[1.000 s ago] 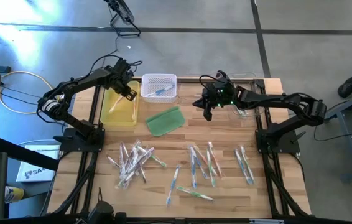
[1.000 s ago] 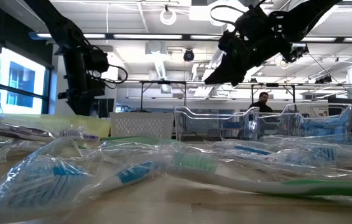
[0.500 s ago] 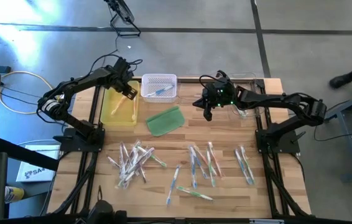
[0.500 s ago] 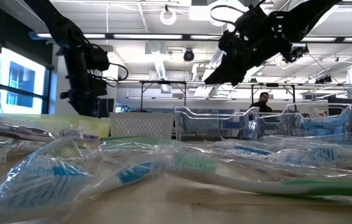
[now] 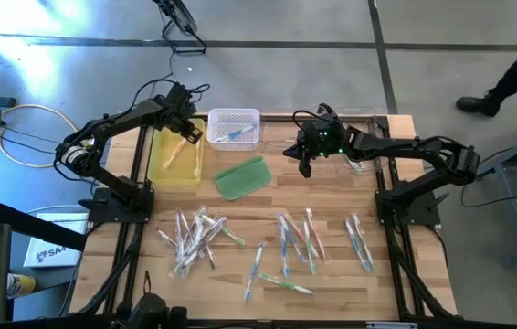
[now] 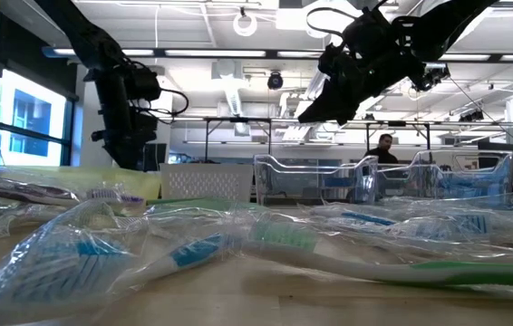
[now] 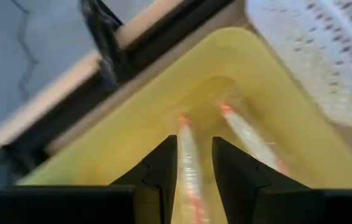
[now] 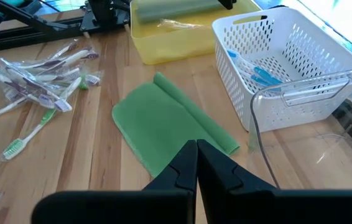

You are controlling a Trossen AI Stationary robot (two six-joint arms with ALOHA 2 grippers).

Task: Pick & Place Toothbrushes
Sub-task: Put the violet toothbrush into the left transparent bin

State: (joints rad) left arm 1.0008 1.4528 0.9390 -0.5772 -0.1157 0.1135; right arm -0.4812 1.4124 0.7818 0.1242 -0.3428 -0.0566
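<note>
- Toothbrushes are lying scattered in the high view across the near half of the tabletop, in loose clusters with their long axes running mostly near-to-far, some slanting. The left gripper is hanging over the yellow bin, where an orange-pink toothbrush is lying at a slant, long axis running from the bin's middle toward the far corner under the gripper. A blue toothbrush is resting crosswise in the white basket. The right gripper is waiting to the right of the green pad.
- Low view: wrapped toothbrushes are filling the foreground, lying flat, mostly crosswise. Both arms are hanging well clear of them.
- Left wrist view: the left jaws are standing slightly apart, and a wrapped orange-pink toothbrush is showing in the gap; a second one is lying beside it in the bin. Whether the first is free of the fingers I cannot tell. If the wrapper is clinging, lifting away is likely to drag it back out.
- Right wrist view: the right jaws are pressed together, holding nothing, pointing over the green pad; a cluster of toothbrushes is lying to the left of it. The slick wrappers overlap, so a grasp there risks lifting two or slipping.
</note>
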